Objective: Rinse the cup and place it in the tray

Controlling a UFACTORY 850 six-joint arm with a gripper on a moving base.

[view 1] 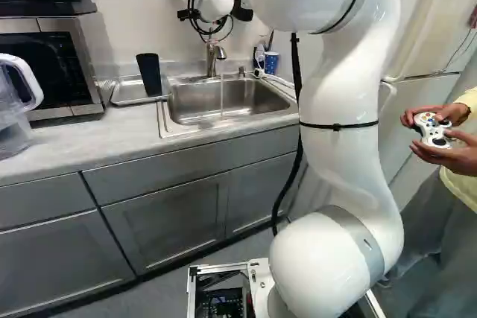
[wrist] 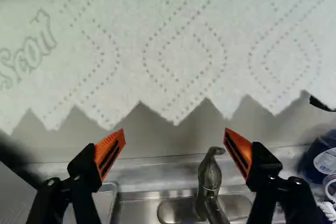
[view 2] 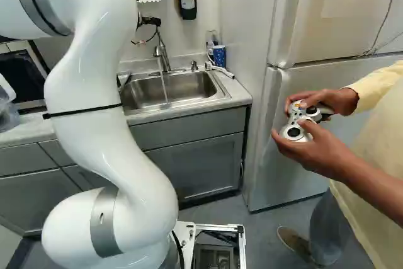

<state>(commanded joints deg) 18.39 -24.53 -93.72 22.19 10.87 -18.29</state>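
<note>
glossy arm [view 1: 343, 154], steel sink [view 1: 246, 100], tapered cup [view 1: 149, 74]

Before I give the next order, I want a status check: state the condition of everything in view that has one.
Gripper: open, holding nothing
Faucet: on, water running into the sink
Black cup: upright in the tray
Cabinet doors: shut
Refrigerator doors: shut
Paper towel: hanging, edge jagged
Game controller: held in a person's hands

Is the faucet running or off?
Running: both base views show a thin stream of water falling from the faucet into the sink.
</note>
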